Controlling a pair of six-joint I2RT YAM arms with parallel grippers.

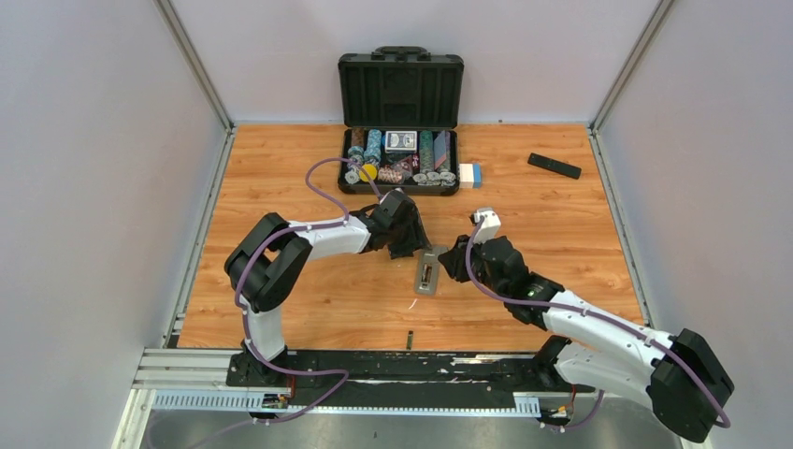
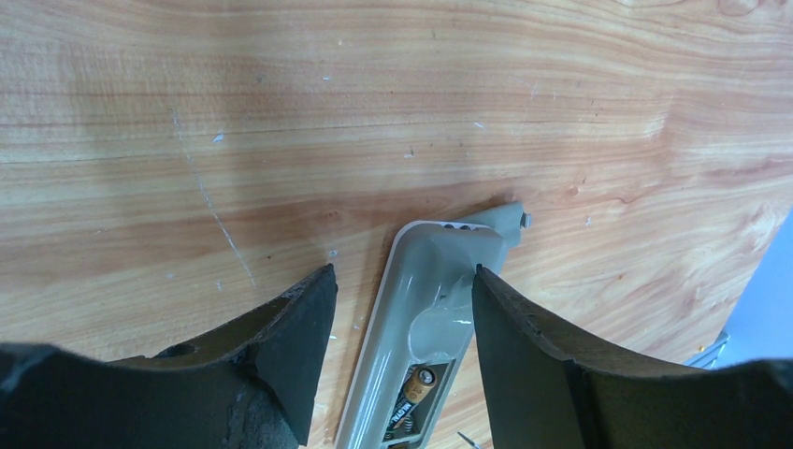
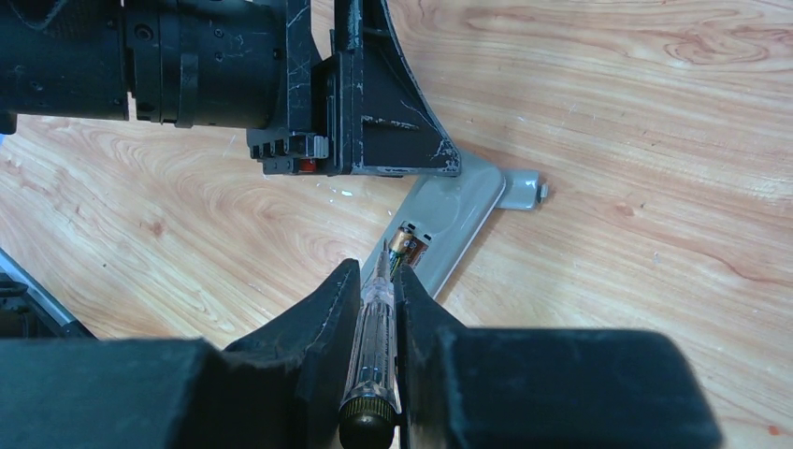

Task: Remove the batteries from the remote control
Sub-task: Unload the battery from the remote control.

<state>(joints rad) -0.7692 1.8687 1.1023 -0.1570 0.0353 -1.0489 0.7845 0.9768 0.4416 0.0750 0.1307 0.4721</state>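
The grey remote control (image 1: 427,274) lies face down in the middle of the table, its battery bay uncovered. One of the batteries (image 2: 418,385), gold-capped with a dark body, sits in the bay beside a spring. My left gripper (image 2: 402,276) is open and straddles the remote's far end (image 2: 439,253). Its right finger touches the remote's edge and its left finger stands clear. My right gripper (image 3: 377,271) is shut on a clear-handled screwdriver (image 3: 374,346). The screwdriver's tip points at the battery (image 3: 404,245) in the remote (image 3: 458,210).
An open black case (image 1: 400,89) of poker chips and cards stands at the back centre, with a small white and blue box (image 1: 470,175) beside it. A black remote (image 1: 554,166) lies at the back right. A slim dark piece (image 1: 410,339) lies near the front edge.
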